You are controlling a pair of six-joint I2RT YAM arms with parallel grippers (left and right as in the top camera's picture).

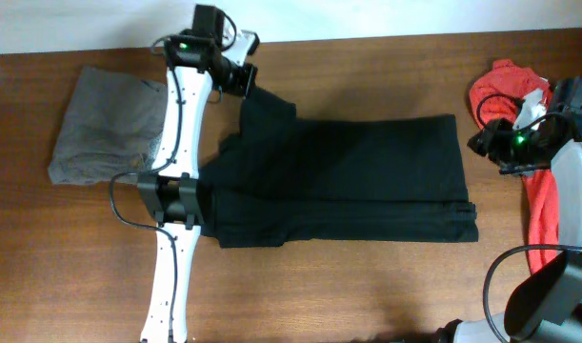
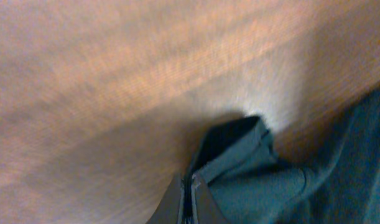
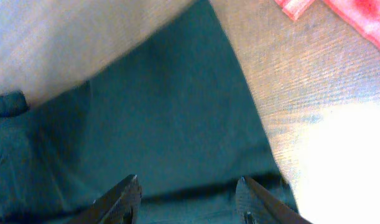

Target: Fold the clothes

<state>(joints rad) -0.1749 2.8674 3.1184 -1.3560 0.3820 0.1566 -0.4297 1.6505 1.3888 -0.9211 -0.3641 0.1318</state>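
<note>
The black T-shirt (image 1: pixel 348 176) lies partly folded across the middle of the table, its hem to the right and one sleeve pointing to the back left. My left gripper (image 1: pixel 246 82) is at that sleeve's tip. In the left wrist view its fingers (image 2: pixel 191 202) are pressed together, with a raised fold of the black sleeve (image 2: pixel 239 152) running out from their tips. My right gripper (image 1: pixel 488 141) hovers by the shirt's right edge. Its jaws (image 3: pixel 190 193) stand open above the black fabric (image 3: pixel 146 124) with nothing between them.
A grey folded garment (image 1: pixel 105 129) lies at the back left beside the left arm. A red shirt (image 1: pixel 519 86) is bunched at the right edge, under the right arm, and shows in the right wrist view's top corner (image 3: pixel 357 12). Bare wood runs along the front.
</note>
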